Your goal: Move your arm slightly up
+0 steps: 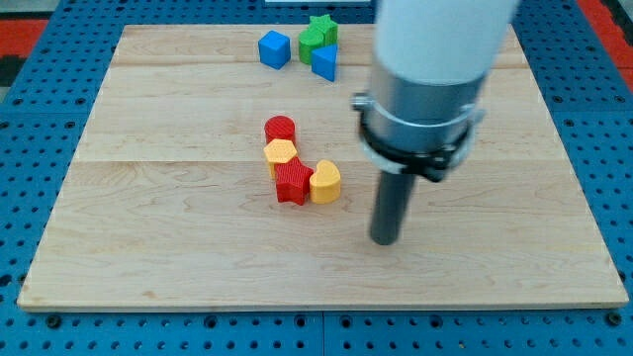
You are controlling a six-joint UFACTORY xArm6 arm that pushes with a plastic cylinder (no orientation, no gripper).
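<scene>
My tip [385,240] rests on the counter [178,247], in the lower right part of the wooden board, and it touches no block. The arm carries no hand here, only the straight dark rod below a grey collar and a white body, so there is nothing to be spread or pressed together. The nearest block is the yellow heart-shaped block [325,182], which lies to the view's left of my tip and a little higher, clearly apart from it. This yellow block touches the red star-shaped block [292,182] on its left side. Just above the red star-shaped block sits the yellow hexagon block [281,153], and directly above that one is the red round block [280,129]; these four blocks make one close chain near the middle of the board. A second group stands well apart, near the view's top edge of the board. There the blue cube [274,48] is on the left, the green star-shaped block [318,29] is to its right and a little higher, with another green block [312,45] just below it, and a blue block [324,62] with a pointed shape lies just under these, near the white body of the arm. Around the board a blue plate with many small holes [40,119] is visible.
</scene>
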